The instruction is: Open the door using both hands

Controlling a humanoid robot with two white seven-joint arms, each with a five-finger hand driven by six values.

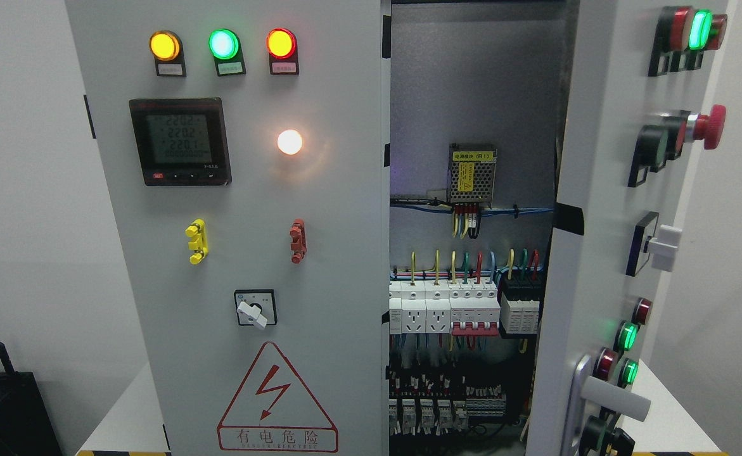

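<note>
Head view: no hand is seen, so hand state cannot be told.
Right door (589, 209): swung open at right, wiring exposed.
Handling: judged stiff, hinged metal.
Hold: lever handle (611, 396) is suggested.

You were in an electrical test lab: a grey control cabinet (231, 253) with lit indicator lamps (223, 44), exposed breakers (466, 310), plain white walls (22, 190).

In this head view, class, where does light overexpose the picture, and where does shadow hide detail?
Head view: the white lamp blows out, casting a warm halo on the left door; the three top indicator lamps glare; the cabinet interior lies in shadow, darkest at the bottom terminals.
</note>
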